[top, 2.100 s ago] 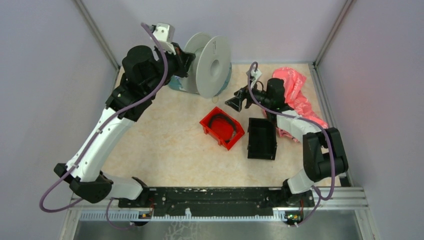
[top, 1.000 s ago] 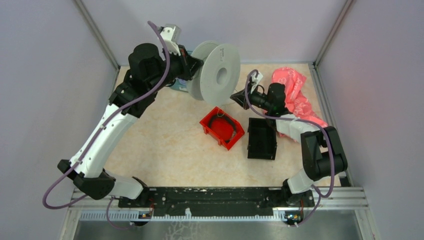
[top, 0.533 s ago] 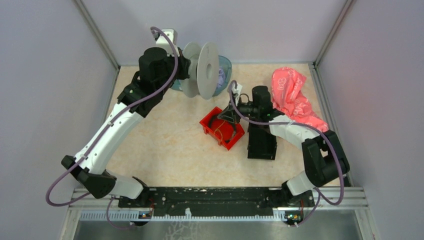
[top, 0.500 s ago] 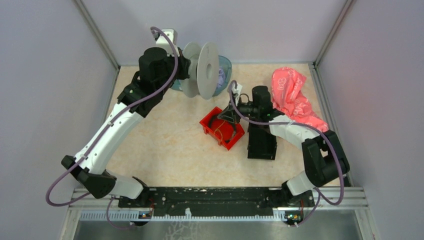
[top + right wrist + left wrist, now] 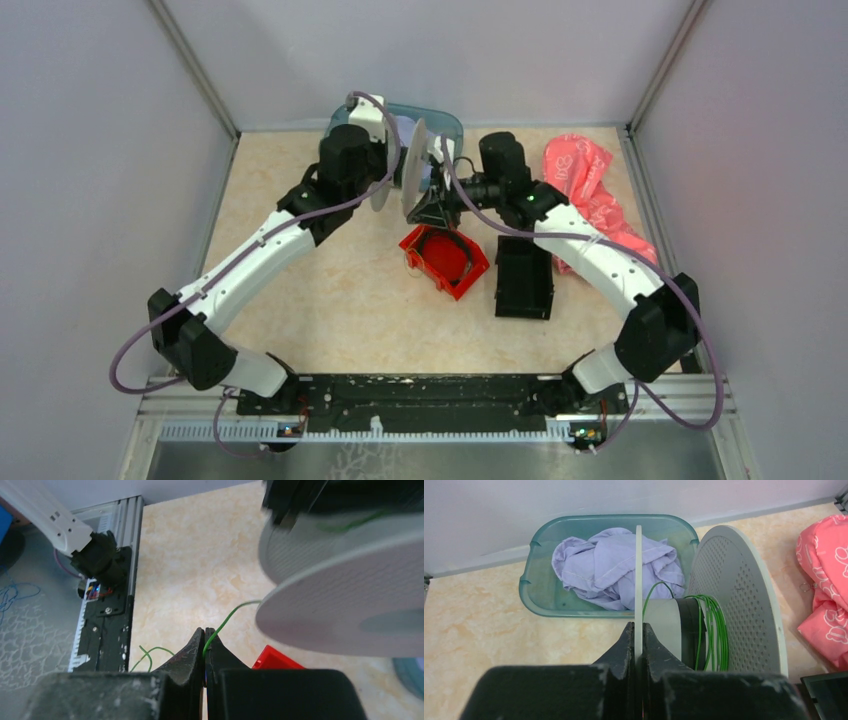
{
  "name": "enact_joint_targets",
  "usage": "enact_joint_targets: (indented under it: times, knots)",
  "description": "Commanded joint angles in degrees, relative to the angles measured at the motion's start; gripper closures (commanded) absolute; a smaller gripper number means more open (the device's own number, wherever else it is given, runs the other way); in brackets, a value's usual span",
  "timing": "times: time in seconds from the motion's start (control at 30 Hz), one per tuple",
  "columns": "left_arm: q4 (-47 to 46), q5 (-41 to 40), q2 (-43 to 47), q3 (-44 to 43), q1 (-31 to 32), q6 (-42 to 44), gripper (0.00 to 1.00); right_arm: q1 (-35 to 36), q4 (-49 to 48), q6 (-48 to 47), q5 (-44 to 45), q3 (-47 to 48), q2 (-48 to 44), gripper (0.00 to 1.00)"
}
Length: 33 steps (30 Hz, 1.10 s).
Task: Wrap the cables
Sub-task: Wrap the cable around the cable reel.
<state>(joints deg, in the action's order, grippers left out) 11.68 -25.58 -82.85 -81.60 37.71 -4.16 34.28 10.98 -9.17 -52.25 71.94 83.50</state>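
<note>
A white spool (image 5: 412,176) hangs edge-on above the back of the table. My left gripper (image 5: 638,630) is shut on its near flange (image 5: 638,570), and green turns of the cables (image 5: 710,630) lie round the grey hub beside the perforated far flange (image 5: 744,595). Just right of the spool, my right gripper (image 5: 436,207) is shut on a thin green wire. In the right wrist view this wire (image 5: 227,617) runs from the right gripper (image 5: 204,636) up to the spool (image 5: 345,615), and a loose green end (image 5: 150,652) trails below.
A teal basin (image 5: 531,585) with lilac cloth stands at the back wall behind the spool. A red bin (image 5: 447,263) and a black bin (image 5: 524,278) sit mid-table. Pink cloth (image 5: 590,195) lies at the back right.
The left arm has lowered the spool and turned it edge-on to the top camera. The right gripper has moved from beside the pink cloth to the spool, above the red bin.
</note>
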Motion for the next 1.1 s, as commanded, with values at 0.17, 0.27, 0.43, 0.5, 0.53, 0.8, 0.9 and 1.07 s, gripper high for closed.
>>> enact_joint_targets:
  times: [0.17, 0.27, 0.43, 0.5, 0.53, 0.8, 0.9, 1.07]
  knots:
    - [-10.94, 2.88, 4.31, 6.41, 1.90, 6.71, 1.00, -0.67, 9.26, 2.65, 14.43, 15.11, -0.98, 1.00]
    - [-11.43, 3.75, 5.15, 7.70, 2.01, 7.73, 1.00, -0.84, 10.82, 2.24, 21.53, 17.67, -0.27, 1.00]
    - [-11.27, 6.57, 6.07, 8.52, 2.10, 8.20, 1.00, -1.24, 11.71, 1.91, 27.88, 20.00, 0.50, 1.00]
    - [-11.16, 7.93, 6.27, 8.79, 2.35, 8.72, 1.00, -1.39, 11.75, 2.13, 29.06, 20.74, 0.77, 1.00]
    - [-11.16, 8.37, 6.31, 8.93, 2.51, 9.08, 1.00, -1.47, 11.84, 2.21, 29.54, 21.03, 0.92, 1.00]
    - [-11.68, 10.31, 7.19, 10.94, 2.89, 11.00, 1.00, -2.96, 12.17, 2.67, 35.97, 21.84, 1.37, 0.99]
    - [-11.61, 12.20, 7.79, 11.07, 2.89, 11.09, 1.00, -4.32, 12.21, 2.69, 37.05, 21.58, 2.02, 0.97]
    - [-11.21, 15.06, 8.75, 11.28, 2.89, 10.94, 1.00, -6.34, 11.93, 1.85, 37.52, 20.25, 3.03, 0.94]
